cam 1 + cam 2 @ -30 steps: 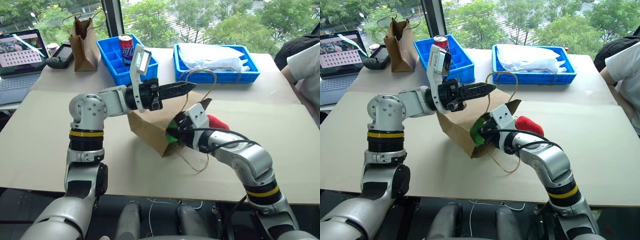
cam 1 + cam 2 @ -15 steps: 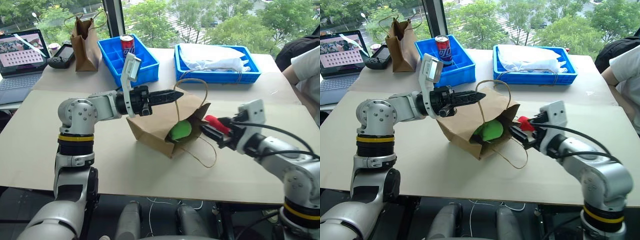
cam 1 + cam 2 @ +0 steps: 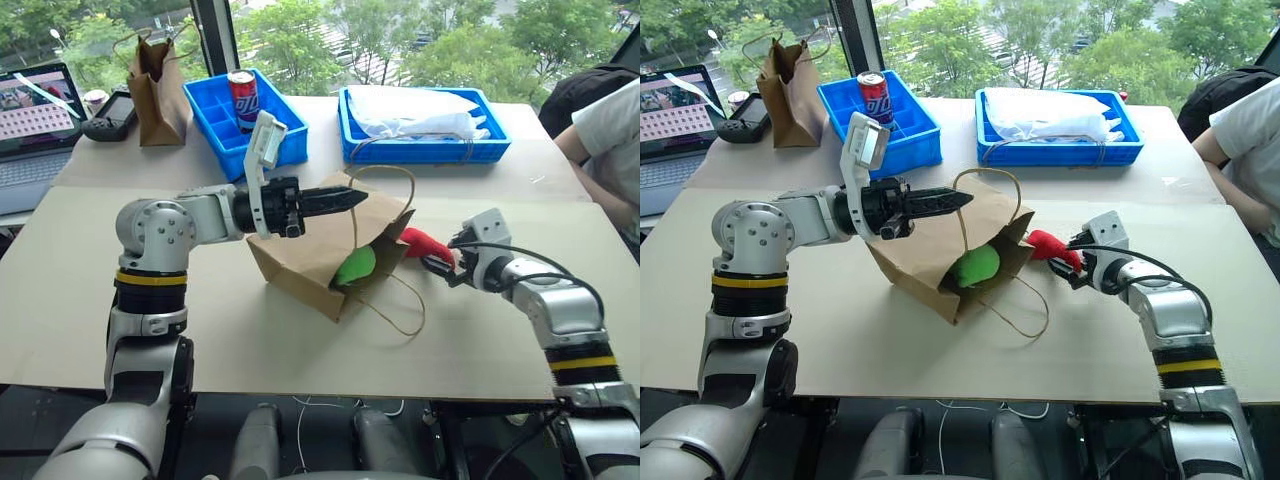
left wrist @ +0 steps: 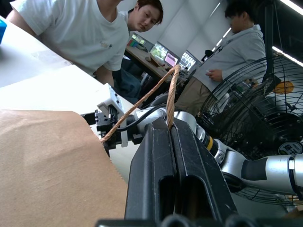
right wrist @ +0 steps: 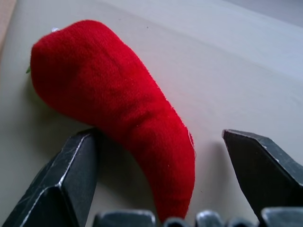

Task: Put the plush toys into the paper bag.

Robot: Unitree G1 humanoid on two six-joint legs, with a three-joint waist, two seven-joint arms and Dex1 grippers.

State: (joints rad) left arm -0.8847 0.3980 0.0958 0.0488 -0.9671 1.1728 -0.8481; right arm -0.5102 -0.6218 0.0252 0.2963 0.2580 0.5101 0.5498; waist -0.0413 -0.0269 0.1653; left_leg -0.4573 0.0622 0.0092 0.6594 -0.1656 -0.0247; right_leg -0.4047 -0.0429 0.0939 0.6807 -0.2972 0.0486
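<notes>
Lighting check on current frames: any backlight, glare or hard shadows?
Left eye view: daylight comes from the windows behind, the table is evenly lit, with a soft shadow under the paper bag. Left wrist view: bright ceiling strips behind, so the left gripper, shut on the twine handle, reads as a dark mass. Right wrist view: the red chili is evenly lit, with a faint shadow beneath it.

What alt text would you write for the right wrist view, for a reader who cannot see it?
A red chili plush toy lies on the pale table between the two open black fingers of the right gripper. Neither finger is closed on the toy.
</notes>
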